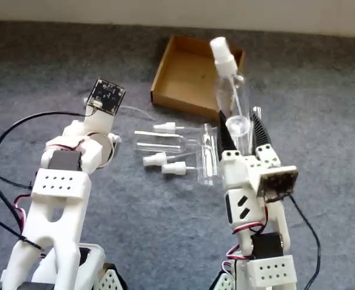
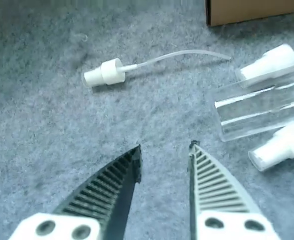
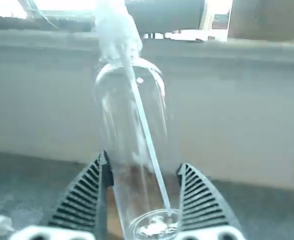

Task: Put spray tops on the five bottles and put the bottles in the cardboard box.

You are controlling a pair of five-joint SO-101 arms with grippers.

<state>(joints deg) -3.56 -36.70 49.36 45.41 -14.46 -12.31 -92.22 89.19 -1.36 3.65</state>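
The right end effector (image 3: 143,165) pinches a clear bottle (image 3: 132,125) near its base. The bottle is held raised with its fitted white sprayer (image 1: 221,51) uppermost, by the right side of the cardboard box (image 1: 186,75). The left end effector (image 2: 165,148) is spread just above the grey tabletop (image 2: 37,125), near a loose spray top (image 2: 109,72) with its tube. Other spray tops (image 1: 155,159) and bare bottles (image 1: 207,157) lie between the arms.

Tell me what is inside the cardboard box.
The cardboard box shows a bare brown floor. The bottle held in the right gripper covers one corner, so that part cannot be judged.
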